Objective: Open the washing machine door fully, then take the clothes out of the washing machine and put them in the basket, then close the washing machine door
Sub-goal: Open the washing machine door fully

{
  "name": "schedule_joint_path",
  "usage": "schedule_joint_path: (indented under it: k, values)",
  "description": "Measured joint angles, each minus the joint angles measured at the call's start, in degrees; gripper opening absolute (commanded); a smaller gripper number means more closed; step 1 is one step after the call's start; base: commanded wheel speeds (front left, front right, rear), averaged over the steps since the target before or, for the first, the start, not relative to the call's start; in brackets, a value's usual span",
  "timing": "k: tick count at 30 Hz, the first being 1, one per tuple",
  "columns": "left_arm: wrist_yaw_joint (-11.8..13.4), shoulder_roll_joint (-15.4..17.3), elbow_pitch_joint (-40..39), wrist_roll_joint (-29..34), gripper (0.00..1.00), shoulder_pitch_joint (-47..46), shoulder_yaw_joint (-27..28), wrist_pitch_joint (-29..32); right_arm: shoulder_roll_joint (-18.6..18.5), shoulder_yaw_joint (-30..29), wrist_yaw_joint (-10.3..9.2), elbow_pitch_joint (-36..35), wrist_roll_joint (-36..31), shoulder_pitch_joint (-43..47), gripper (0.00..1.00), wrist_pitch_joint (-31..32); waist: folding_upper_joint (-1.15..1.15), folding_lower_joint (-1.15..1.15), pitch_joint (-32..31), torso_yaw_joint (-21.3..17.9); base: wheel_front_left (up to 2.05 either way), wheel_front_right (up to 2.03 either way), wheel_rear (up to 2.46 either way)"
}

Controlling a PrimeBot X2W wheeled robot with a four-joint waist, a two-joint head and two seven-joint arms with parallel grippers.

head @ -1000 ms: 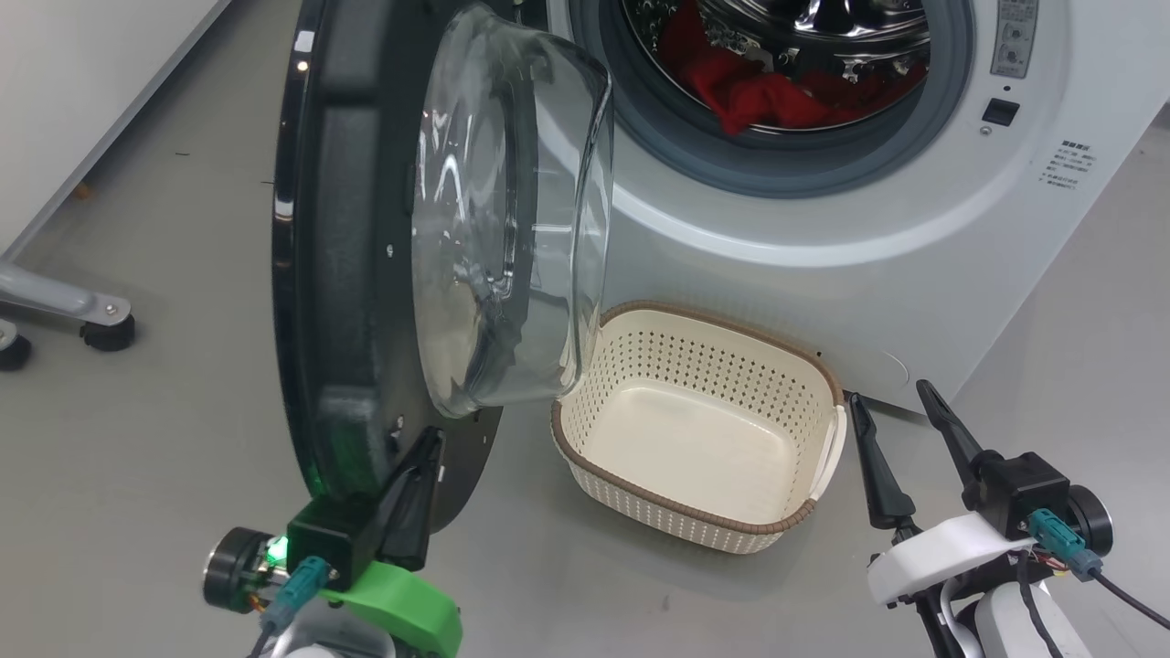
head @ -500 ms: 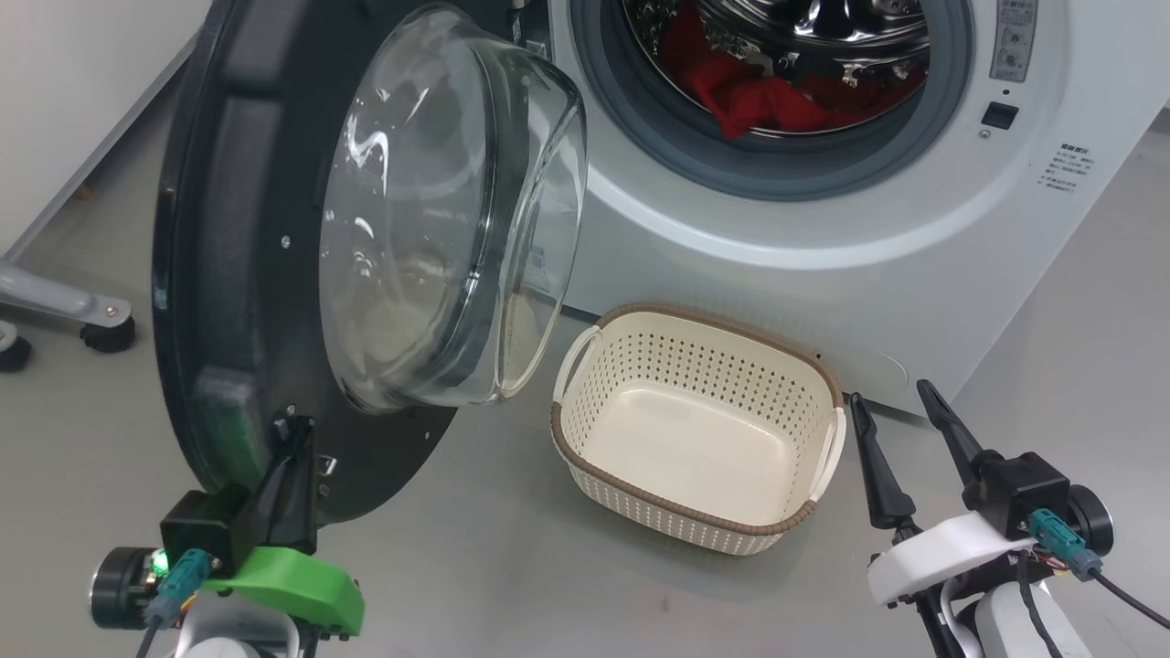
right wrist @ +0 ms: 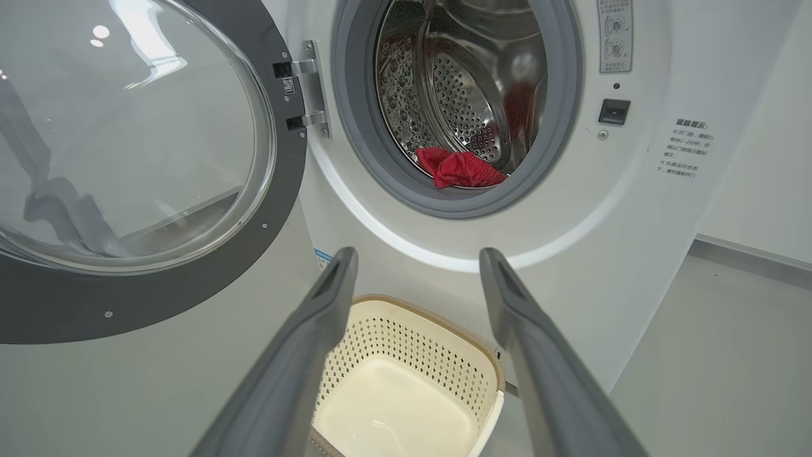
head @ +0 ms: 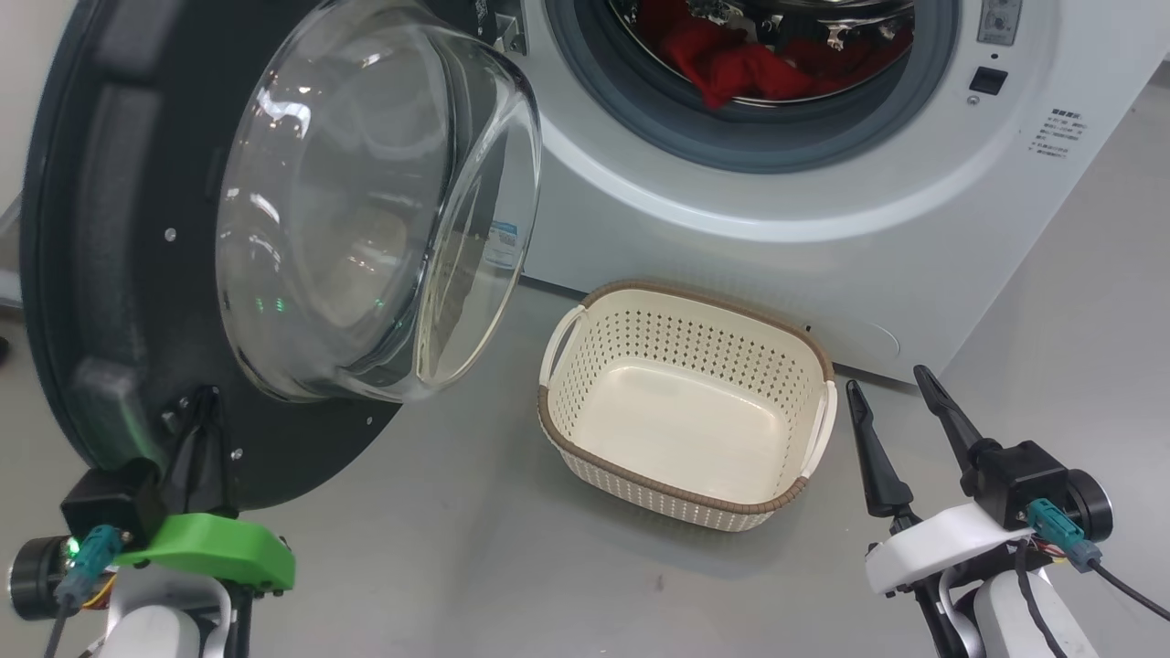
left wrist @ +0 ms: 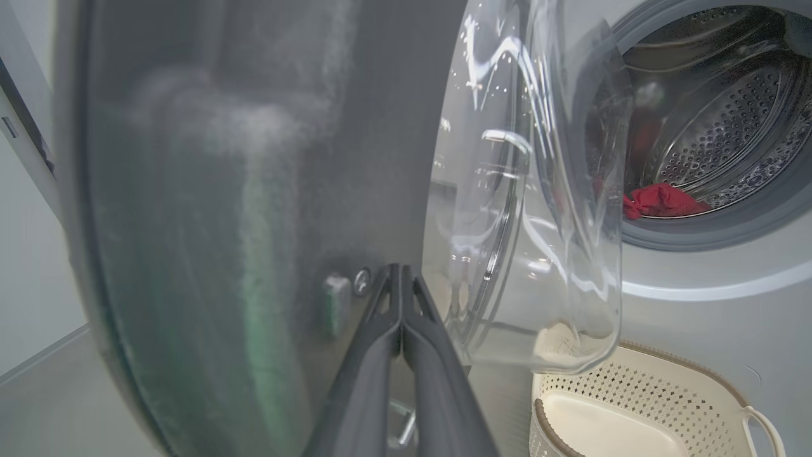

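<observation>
A round door (head: 101, 274) with a black rim and clear glass bowl stands swung open. Red fabric clothes (head: 731, 71) lie in the white front-loading washing machine (head: 823, 256). A cream perforated plastic basket (head: 695, 338) sits on the floor before it.

1 washer (head: 823, 210) w/ 1 door (head: 101, 274), 1 basket (head: 695, 338), 1 garment (head: 740, 73), 2 claws: L claw (left wrist: 399, 274), R claw (head: 885, 379).

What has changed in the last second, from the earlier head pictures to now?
The washing machine door swung further open, toward the robot's left. The left gripper, jaws closed, moved left with it, against its inner face. Nothing was grasped or released. The clothes remain in the washing machine, the basket is empty as before, and the right gripper stays open beside it.
</observation>
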Motion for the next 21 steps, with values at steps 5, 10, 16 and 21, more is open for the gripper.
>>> schedule_joint_path:
  k: [5, 10, 16, 21]
  values:
    - [0.2, 0.2, 1.7, -1.3, 0.0, -1.8, 2.4, -0.8, -0.1, -0.1, 0.01, -0.3, -0.2, -0.3, 1.0, 0.0, 0.0, 0.0, 1.1, -0.6, 0.0, 0.0, 0.0]
    - [0.4, 0.7, 3.5, -2.1, 0.0, -4.0, 5.4, -1.6, -0.6, -0.3, 0.03, -0.5, -0.5, -1.4, 1.0, 0.0, 0.0, 0.0, 2.4, -1.1, 0.0, 0.0, 0.0]
    - [0.5, 1.7, 5.8, -2.6, 0.0, -6.0, 8.3, -2.8, -0.7, -0.8, 0.03, -0.5, -0.5, -1.5, 1.0, 0.0, 0.0, 0.0, 3.6, -1.5, 0.0, 0.0, 0.0]
    - [0.5, 1.8, 7.4, -2.7, 0.0, -7.0, 9.6, -3.0, -0.7, -1.0, 0.03, -0.6, -0.5, -2.2, 1.0, 0.0, 0.0, 0.0, 3.9, -1.7, 0.0, 0.0, 0.0]
